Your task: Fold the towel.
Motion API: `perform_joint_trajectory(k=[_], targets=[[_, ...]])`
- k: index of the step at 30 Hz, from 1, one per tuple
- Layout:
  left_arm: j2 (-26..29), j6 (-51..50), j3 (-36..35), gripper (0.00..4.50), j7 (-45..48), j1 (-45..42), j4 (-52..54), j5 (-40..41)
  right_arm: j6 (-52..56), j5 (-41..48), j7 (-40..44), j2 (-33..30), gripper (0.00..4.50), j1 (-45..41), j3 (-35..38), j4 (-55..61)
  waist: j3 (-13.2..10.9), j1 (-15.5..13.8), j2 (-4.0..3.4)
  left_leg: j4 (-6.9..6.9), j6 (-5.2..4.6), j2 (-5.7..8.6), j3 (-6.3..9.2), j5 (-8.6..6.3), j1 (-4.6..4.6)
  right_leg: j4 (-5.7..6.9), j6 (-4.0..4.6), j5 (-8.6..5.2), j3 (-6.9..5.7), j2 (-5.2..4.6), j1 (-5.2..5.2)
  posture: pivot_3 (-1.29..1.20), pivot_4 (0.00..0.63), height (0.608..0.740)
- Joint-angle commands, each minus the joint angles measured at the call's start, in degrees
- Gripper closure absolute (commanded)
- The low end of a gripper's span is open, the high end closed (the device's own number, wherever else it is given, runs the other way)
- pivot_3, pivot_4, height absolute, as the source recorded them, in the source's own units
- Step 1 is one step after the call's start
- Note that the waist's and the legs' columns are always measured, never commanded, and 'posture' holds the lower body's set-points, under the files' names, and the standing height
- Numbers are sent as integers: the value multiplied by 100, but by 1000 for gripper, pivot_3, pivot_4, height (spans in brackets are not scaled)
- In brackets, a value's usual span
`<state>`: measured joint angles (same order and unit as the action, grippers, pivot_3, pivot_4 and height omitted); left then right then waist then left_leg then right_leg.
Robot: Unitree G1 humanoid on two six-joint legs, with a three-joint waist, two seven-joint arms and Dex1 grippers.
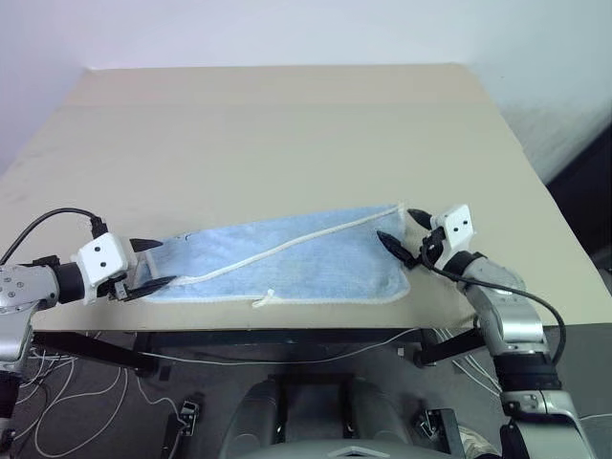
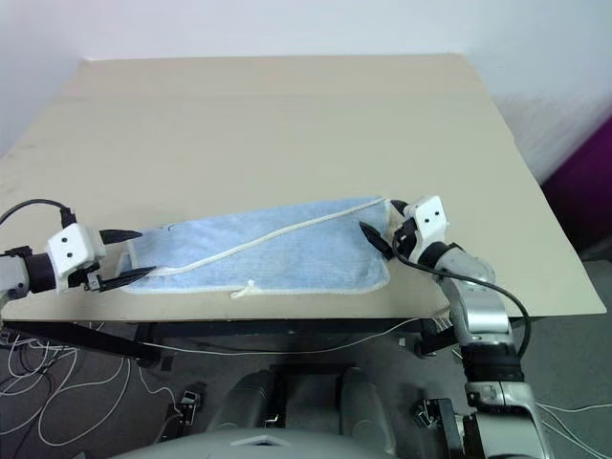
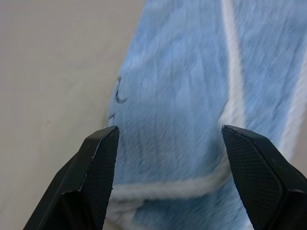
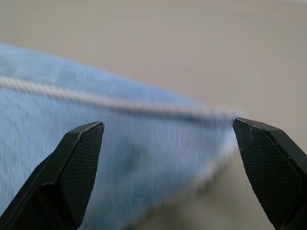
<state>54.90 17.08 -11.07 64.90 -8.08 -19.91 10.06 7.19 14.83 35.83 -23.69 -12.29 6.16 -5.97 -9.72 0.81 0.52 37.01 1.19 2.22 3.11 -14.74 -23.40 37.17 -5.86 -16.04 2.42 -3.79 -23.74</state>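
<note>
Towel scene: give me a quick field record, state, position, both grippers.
towel: light blue, folded over lengthwise, flat near the table's front edge
tag loop: sticks out at front hem
table: beige
left gripper: open, at towel's left end, nothing held
right gripper: open, at towel's right end, nothing held

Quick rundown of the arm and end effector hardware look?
Silver-grey metal arms with black joint sections. Each end effector, left and right, has a white boxy wrist block with two dark dots, two black pointed textured fingers, and a black cable looping back.
</note>
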Motion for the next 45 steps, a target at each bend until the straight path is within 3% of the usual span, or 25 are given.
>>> perform_joint_trajectory(k=[1,9,16,21,45], targets=[[172,870,183,881,157,-404,-692,-317,-98,94,-286,156,0,240,154,569,0,1,0,1,0,0,-1,0,0,1,0,0,0,0,0,0,150,740],[195,1783,584,881,538,-1080,-1519,-421,-45,83,-461,266,0,323,121,731,1,0,1,6,-2,2,-1,-1,0,3,-1,0,-3,10,2,0,150,740],[513,2342,751,881,978,-837,-1547,-374,-65,88,-393,246,0,146,77,570,1,22,1,5,-3,0,-1,-1,0,5,-1,0,-3,15,1,0,150,740],[586,2155,735,881,1257,-530,-1173,-77,-47,95,-321,264,0,68,35,516,1,8,1,7,-3,0,-1,-1,0,5,-1,0,-4,15,4,0,150,740],[403,2708,788,881,-145,-813,-1742,-782,101,96,-234,260,0,100,-27,674,1,11,1,10,-5,0,-3,-1,2,7,-2,0,-4,19,6,0,150,740]])
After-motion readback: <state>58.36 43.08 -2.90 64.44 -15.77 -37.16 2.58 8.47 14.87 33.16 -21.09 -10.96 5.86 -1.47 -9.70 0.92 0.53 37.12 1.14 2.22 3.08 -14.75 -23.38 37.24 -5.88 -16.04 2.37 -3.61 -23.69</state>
